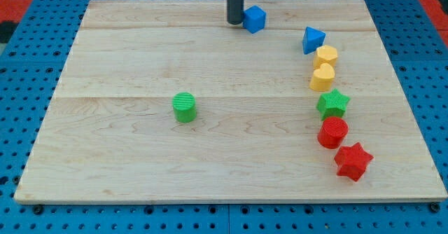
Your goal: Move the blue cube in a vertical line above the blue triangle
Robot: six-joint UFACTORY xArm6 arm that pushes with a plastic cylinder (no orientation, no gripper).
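Nearest me, the red star (pixel 353 161), red cylinder (pixel 332 132) and green star (pixel 333 104) trail upward toward the blue triangle (pixel 313 39). Farthest, my tip (pixel 234 22), bare rod grasping nothing, touches the blue cube (pixel 254 18) on its left side. I should push steadily rightward through its centre, stopping directly above the triangle.

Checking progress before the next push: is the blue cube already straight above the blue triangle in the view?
No, the blue cube sits well toward the view's left of the blue triangle, with my tip at the cube's left side.
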